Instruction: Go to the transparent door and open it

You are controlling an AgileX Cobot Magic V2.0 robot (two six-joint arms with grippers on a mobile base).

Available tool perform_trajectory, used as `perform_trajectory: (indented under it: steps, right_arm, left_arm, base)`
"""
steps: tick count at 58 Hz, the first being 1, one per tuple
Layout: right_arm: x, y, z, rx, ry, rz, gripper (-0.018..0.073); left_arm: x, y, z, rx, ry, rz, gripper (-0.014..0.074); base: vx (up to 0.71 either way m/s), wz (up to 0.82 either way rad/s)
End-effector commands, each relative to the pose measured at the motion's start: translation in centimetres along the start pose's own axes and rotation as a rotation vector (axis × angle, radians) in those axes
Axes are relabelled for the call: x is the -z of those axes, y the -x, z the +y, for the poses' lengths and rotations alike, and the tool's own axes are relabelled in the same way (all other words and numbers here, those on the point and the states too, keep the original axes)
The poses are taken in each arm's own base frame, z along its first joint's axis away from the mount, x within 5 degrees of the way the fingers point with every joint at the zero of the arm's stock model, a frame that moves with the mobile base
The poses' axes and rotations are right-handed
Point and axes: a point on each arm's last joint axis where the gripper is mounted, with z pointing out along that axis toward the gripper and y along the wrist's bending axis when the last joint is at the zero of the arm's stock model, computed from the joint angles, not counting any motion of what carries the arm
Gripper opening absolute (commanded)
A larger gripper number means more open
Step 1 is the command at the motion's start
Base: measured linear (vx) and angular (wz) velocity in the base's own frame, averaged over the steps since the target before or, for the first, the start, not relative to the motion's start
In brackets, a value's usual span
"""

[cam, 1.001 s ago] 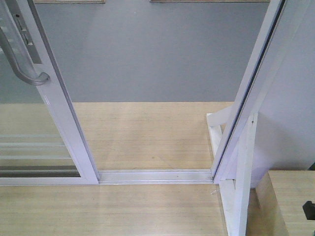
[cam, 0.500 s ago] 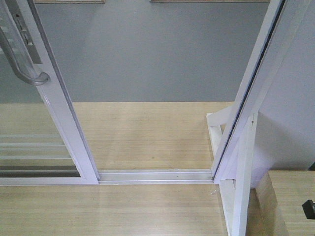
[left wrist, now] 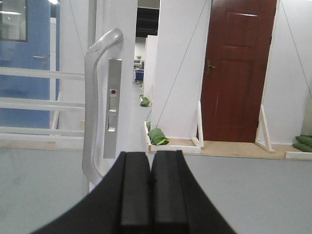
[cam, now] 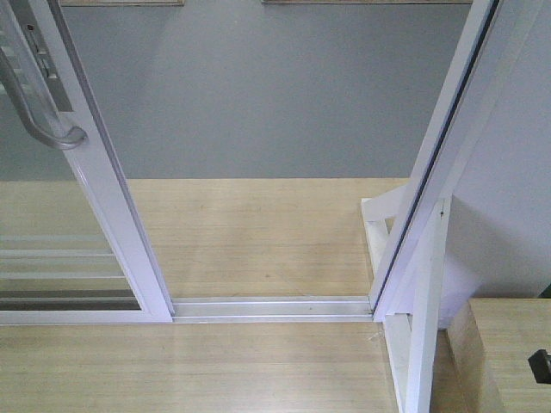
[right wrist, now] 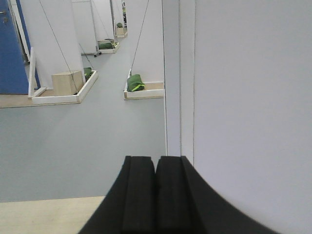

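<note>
- Front-facing view shows the transparent door [cam: 82,185] slid to the left of the floor track [cam: 271,307], its white stile running from the top left corner down to the track's left end.
- Against the pictures from a second ago almost nothing has shifted: the stile, the track and the white upright frame post [cam: 430,185] right of the track sit in the same places. The dark object [cam: 541,366] at the far right edge, well right of the track, sits at about the same height in the picture.
- My reading is that the doorway above the track already stands wide, bare floor showing between stile and post, so the opening step looks done or very nearly so, and the rig appears to be holding still.
- Curved pull handle [left wrist: 97,105] is on the door's stile, well above the track; in the left wrist view it stands just left of the lock plate [left wrist: 114,107].
- Left gripper [left wrist: 150,183] has its black pads pressed together with nothing between them; it sits below and right of the handle, not touching it as far as I can tell.
- Right gripper [right wrist: 155,187] is likewise closed and empty, pointed along the white post's edge above the track's right end.
</note>
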Motion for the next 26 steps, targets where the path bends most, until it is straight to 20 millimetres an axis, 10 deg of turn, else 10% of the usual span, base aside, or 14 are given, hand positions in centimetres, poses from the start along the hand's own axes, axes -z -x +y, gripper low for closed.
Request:
perform_trajectory:
  steps: [1,26]
  right_arm:
    - [0.06,0.42,-0.08,0.010,-0.008,-0.089,-0.0005]
    - [0.06,0.42,-0.08,0.010,-0.008,-0.089,-0.0005]
  left_arm:
    - [0.12,-0.40,0.01,0.017,-0.012,-0.044,-0.0003]
    - [0.11,-0.88,0.08,0.017,-0.003,0.008,-0.0003]
  base:
    - [0.00,0.00]
    - [0.00,0.00]
